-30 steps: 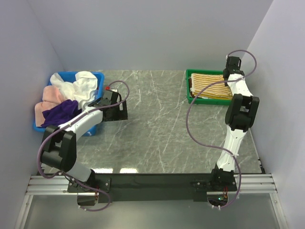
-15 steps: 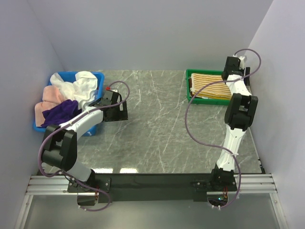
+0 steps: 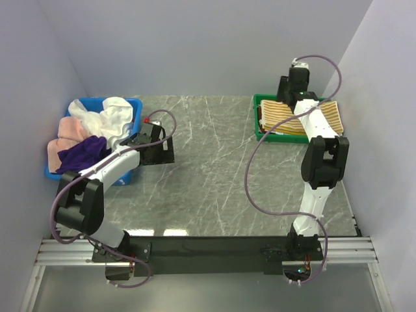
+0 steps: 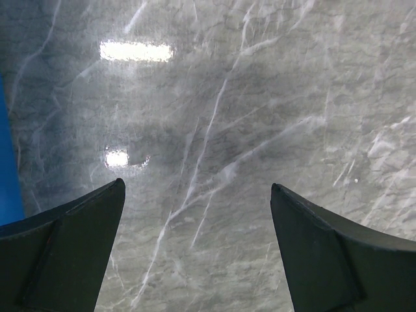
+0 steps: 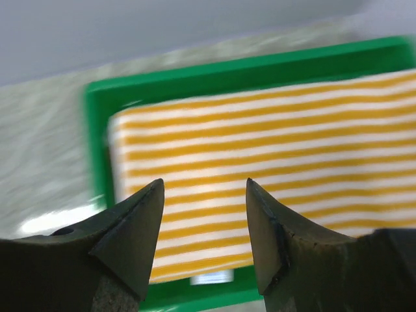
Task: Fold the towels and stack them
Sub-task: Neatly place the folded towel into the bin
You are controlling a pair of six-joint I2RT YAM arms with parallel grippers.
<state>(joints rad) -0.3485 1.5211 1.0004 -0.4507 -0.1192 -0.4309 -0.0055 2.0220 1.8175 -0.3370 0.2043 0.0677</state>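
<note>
I'm seeing the table (image 4: 273, 97) as grey veined stone, polished and throwing back lamp glare. The green tray (image 5: 214, 75) looks like smooth plastic, and so does the blue bin (image 3: 133, 106). The striped towel (image 5: 273, 143) is soft woven cloth, matt. The crumpled towels (image 3: 107, 117) look fluffy. The left gripper (image 4: 197, 192) has matt black fingers (image 4: 65, 253); the right gripper (image 5: 205, 185) looks slightly scuffed.

Left, heap (image 3: 97, 127) in bin (image 3: 135, 104), right, towel (image 3: 278, 112) in tray (image 3: 257, 120)
</note>
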